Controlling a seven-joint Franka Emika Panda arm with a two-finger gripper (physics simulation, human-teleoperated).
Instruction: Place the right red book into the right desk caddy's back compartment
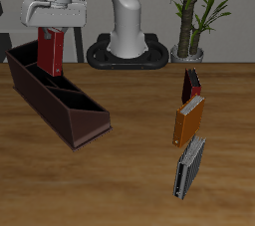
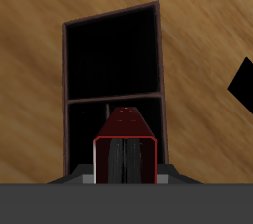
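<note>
One book (image 1: 51,53), the red one, is clamped upright in my gripper (image 1: 52,31), its lower end still above the caddy (image 1: 60,101), over the divided middle part. I hold it vertical so it clears the dividers.

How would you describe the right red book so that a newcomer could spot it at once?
Find the long dark right desk caddy near the robot's base. The right red book hangs upright in the gripper above it, bright red, unlike the dark, orange and grey books standing on the table.
</note>
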